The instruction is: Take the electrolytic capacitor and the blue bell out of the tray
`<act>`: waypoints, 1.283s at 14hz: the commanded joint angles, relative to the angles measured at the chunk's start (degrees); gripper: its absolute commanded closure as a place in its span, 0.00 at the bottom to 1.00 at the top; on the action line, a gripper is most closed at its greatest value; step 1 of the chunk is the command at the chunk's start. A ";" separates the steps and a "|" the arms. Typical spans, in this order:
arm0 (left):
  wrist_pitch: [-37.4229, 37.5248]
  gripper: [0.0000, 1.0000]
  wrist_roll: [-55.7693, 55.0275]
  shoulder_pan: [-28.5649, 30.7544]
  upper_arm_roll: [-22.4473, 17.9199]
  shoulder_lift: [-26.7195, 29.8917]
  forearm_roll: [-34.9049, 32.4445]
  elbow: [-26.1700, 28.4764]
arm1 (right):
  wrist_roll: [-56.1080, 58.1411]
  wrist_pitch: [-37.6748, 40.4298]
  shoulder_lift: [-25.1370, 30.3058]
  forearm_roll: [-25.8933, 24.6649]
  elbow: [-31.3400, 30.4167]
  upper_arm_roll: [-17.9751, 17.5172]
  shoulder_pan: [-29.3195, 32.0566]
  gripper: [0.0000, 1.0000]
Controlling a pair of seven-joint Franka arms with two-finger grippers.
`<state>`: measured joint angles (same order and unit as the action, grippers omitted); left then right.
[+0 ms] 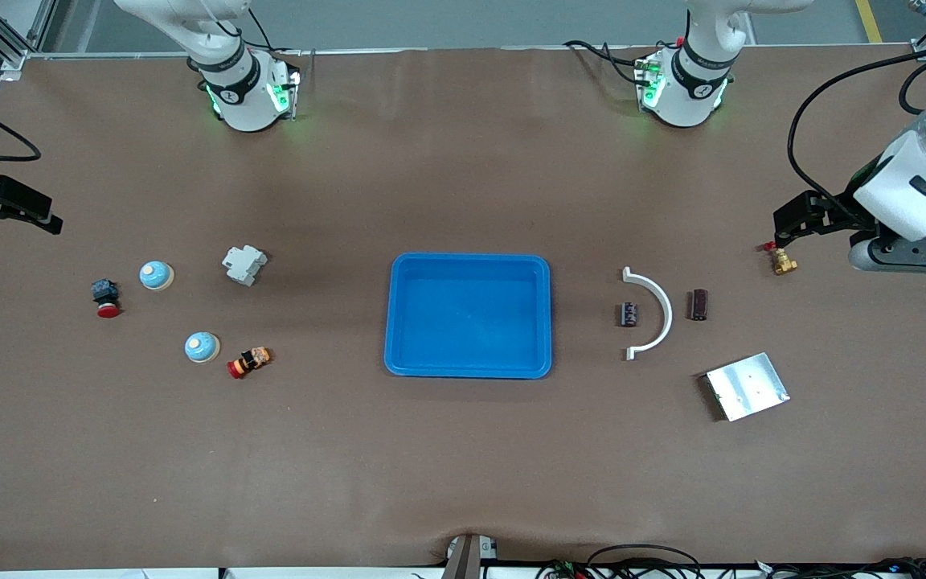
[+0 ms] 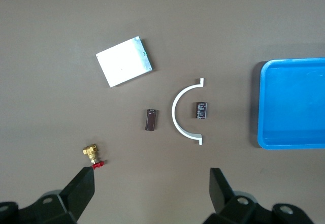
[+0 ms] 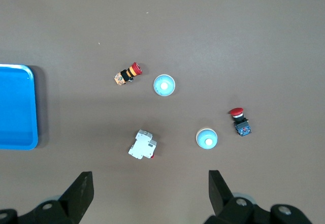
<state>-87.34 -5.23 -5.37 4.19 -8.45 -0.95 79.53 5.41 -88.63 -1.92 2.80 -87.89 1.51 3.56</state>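
Observation:
Two light-blue bells (image 1: 157, 275) (image 1: 202, 347) sit toward the right arm's end of the table, and both show in the right wrist view (image 3: 206, 138) (image 3: 164, 85). A dark capacitor (image 1: 629, 314) (image 2: 201, 109) lies inside a white arc (image 1: 656, 314). A brown capacitor (image 1: 698, 305) (image 2: 150, 120) lies just outside the arc. The blue tray (image 1: 389, 322) is empty at mid table. My left gripper (image 1: 821, 221) (image 2: 151, 183) is open and empty, up over the table beside a brass valve (image 1: 783, 261). My right gripper (image 1: 17, 217) (image 3: 151, 183) is open and empty, up over the right arm's end of the table.
A metal plate (image 1: 747, 387) lies nearer the front camera than the capacitors. A white breaker (image 1: 244, 264) and two red push buttons (image 1: 106, 297) (image 1: 249, 362) lie among the bells. The tray's rim shows in both wrist views (image 2: 260, 107) (image 3: 35, 107).

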 commanded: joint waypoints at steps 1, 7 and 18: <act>1.29 0.00 0.31 -0.26 -0.50 0.63 0.51 -0.86 | 0.57 0.48 0.52 -0.52 -0.09 -0.36 0.31 0.00; 0.86 0.00 0.31 -0.26 -0.58 1.24 0.51 -0.78 | 0.74 1.53 0.43 -0.69 0.44 -0.19 0.57 0.00; 0.77 0.00 1.01 -0.26 -0.50 1.33 0.24 -0.78 | 1.00 1.18 0.34 -1.31 0.88 -0.28 0.40 0.00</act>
<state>-87.34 -5.23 -5.36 4.13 -7.94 -0.95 78.93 6.01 -87.81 -1.92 2.28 -87.54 1.51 3.59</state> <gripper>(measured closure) 0.000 0.000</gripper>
